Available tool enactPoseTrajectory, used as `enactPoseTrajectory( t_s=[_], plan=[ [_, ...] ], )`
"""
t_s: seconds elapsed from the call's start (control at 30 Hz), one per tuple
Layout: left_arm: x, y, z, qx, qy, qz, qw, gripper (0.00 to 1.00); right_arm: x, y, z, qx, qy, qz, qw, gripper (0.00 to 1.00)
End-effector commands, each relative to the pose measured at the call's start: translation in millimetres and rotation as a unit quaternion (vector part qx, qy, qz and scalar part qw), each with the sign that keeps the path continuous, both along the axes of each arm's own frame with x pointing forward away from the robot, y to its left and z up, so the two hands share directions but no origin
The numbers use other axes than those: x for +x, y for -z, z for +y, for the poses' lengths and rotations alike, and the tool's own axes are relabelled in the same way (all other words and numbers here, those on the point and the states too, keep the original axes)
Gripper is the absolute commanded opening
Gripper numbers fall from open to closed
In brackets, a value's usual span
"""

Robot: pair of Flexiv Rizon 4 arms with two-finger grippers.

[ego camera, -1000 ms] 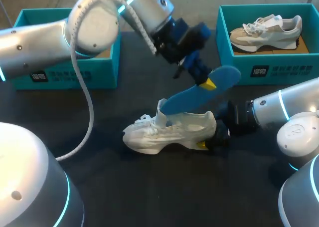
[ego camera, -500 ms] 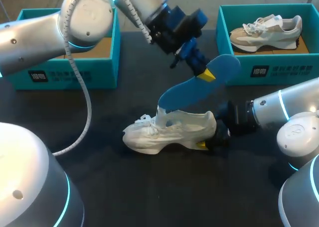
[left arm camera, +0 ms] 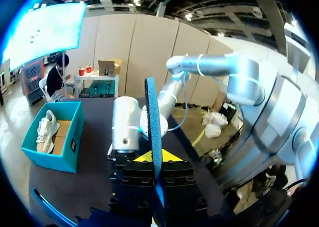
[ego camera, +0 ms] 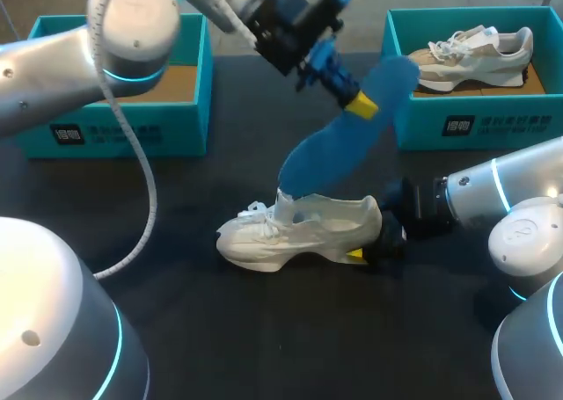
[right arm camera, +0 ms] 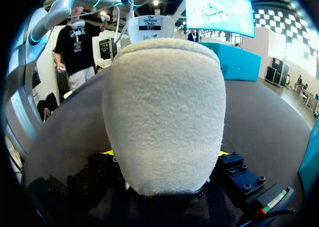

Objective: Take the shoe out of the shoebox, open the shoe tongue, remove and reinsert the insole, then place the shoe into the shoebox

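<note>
Gripping the heel of a white shoe [ego camera: 299,231], the right end effector [ego camera: 369,246] sits closed on the shoe's back end, low on the black tabletop [ego camera: 264,330]. One yellow fingertip [ego camera: 354,256] shows under the heel in the head view. In the right wrist view the fuzzy heel fills the space between both fingers, w/ the tongue standing upright beyond it. The shoe rests on its sole at mid-tabletop, toe pointing away from the right arm, laces loose.

Above the shoe, a blue insole [ego camera: 343,136] slants up and away from its opening. The lower end is at the shoe's mouth beside the raised tongue; whether that end is inside or just clear of it can't be told. The left end effector [ego camera: 359,105] is clamped on the insole's upper part – in the left wrist view the insole runs edge-on between the yellow tips, pinched from both sides. The left arm reaches in from beyond the shoe's toe side.

Behind the shoe on its toe side – a teal shoebox [ego camera: 132,127], cardboard floor showing. Behind the shoe on its heel side, a 2nd teal shoebox [ego camera: 510,127] holds a beige sneaker [ego camera: 471,53] standing on its sole.
</note>
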State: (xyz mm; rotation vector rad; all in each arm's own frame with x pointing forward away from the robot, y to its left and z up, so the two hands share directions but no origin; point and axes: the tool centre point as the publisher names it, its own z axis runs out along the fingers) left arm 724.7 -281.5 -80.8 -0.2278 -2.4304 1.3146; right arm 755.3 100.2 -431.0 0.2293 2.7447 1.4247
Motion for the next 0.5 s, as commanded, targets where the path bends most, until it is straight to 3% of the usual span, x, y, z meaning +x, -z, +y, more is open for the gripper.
enactPoseTrajectory(
  t_s=[0.03,0.4,0.5],
  plan=[
    [-7.0,-22,22,-0.028,-0.027,0.036,0.999,0.00,-0.2,5,1,-0.001,0.001,0.000,1.000,0.00],
    [-14.3,-47,20,-0.096,-0.136,0.187,0.968,0.00,-0.2,5,1,-0.001,0.001,0.000,1.000,0.00],
    [-12.0,-51,19,-0.107,-0.182,0.179,0.961,0.00,-0.2,5,1,-0.001,0.001,0.000,1.000,0.00]
  ],
)
